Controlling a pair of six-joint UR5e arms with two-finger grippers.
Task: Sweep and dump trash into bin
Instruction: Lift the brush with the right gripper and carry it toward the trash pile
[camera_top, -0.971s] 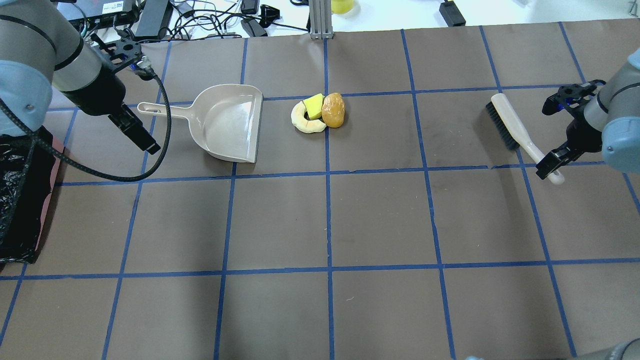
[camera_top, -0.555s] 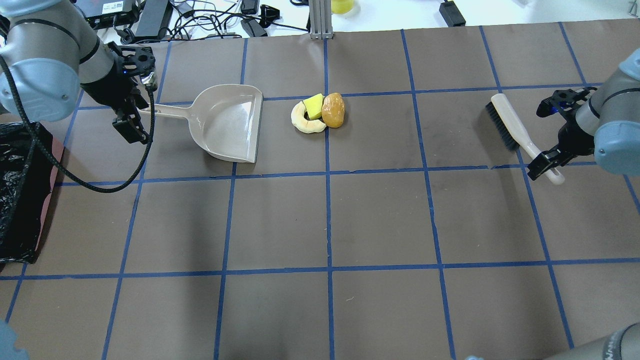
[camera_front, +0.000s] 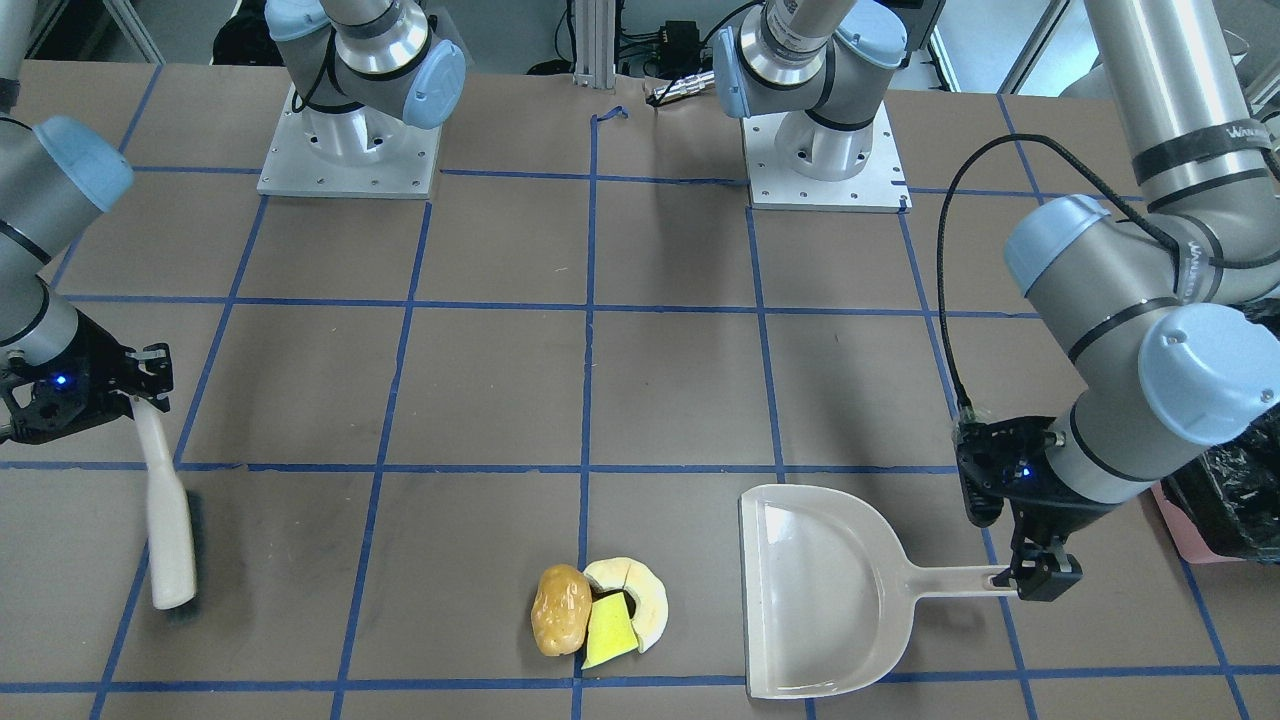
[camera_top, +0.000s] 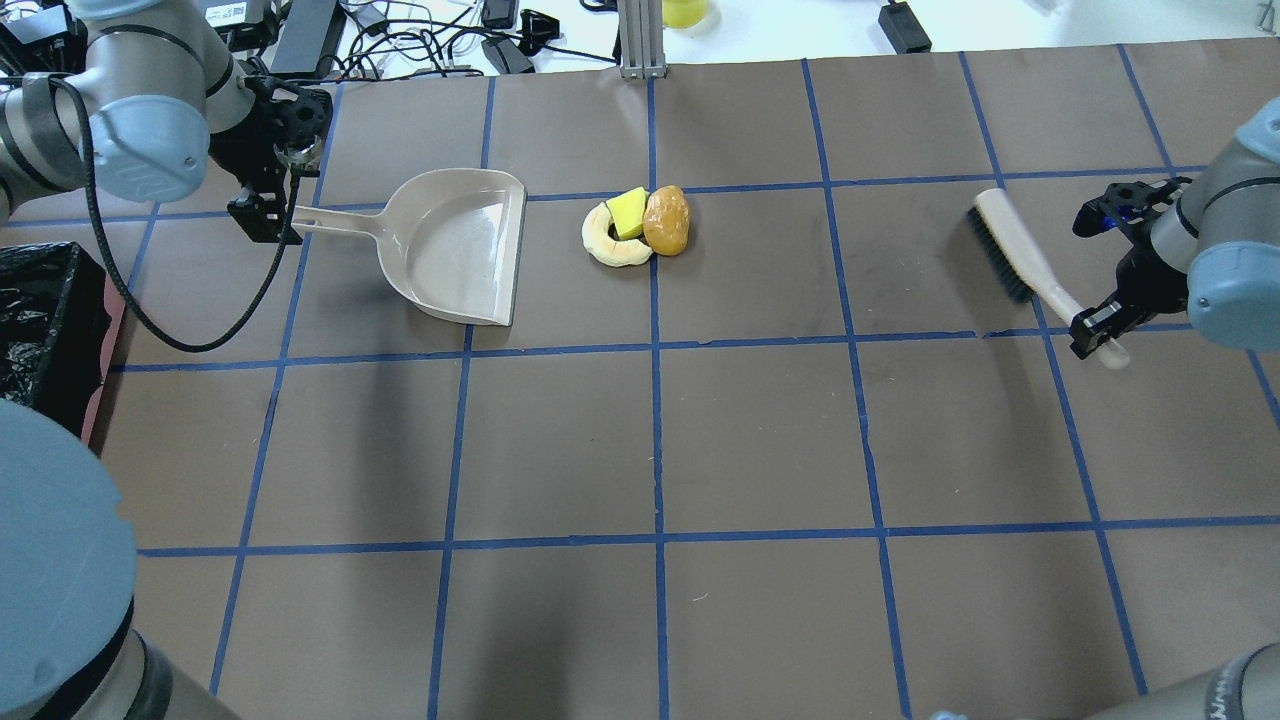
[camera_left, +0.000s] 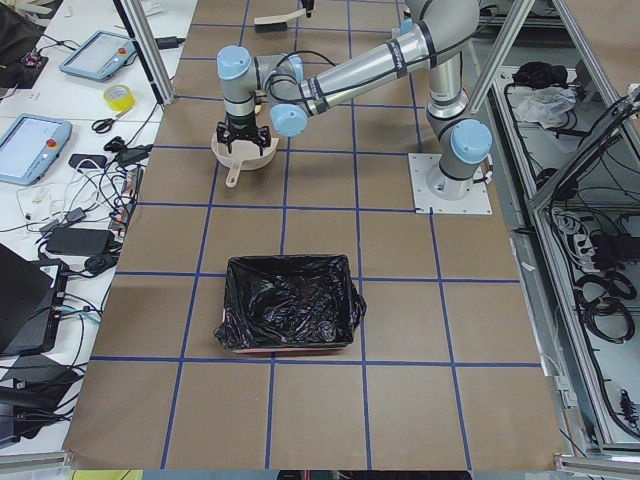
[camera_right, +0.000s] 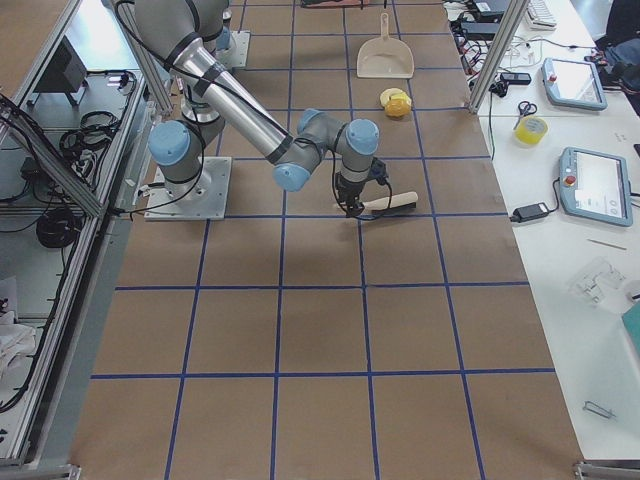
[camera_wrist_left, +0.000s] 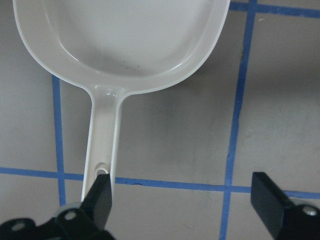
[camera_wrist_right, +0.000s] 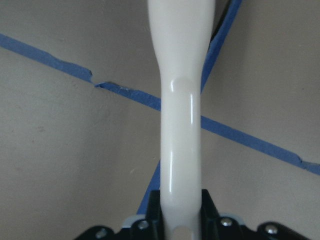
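The trash lies in one clump on the table: a golden-brown potato piece (camera_top: 667, 220) (camera_front: 560, 608), a cream ring piece (camera_top: 608, 246) (camera_front: 652, 598) and a yellow wedge (camera_top: 628, 212) (camera_front: 608, 632). The beige dustpan (camera_top: 460, 245) (camera_front: 820, 590) lies left of it in the overhead view, mouth toward the trash. My left gripper (camera_top: 262, 215) (camera_wrist_left: 182, 195) is open at the end of the dustpan's handle, and one finger (camera_wrist_left: 100, 197) overlaps the handle's tip. My right gripper (camera_top: 1095, 335) is shut on the handle of the cream brush (camera_top: 1020, 255) (camera_wrist_right: 181, 100). The bin (camera_top: 40, 330) (camera_left: 290, 305) stands at the overhead view's left edge.
Cables and power bricks (camera_top: 420, 45) lie beyond the table's far edge. An aluminium post (camera_top: 638, 40) stands at the far edge, behind the trash. Blue tape lines grid the brown table top (camera_top: 760, 440).
My left gripper has come down toward the end of the dustpan's handle. My right gripper has stayed at the brush handle, and the brush has shifted only slightly.
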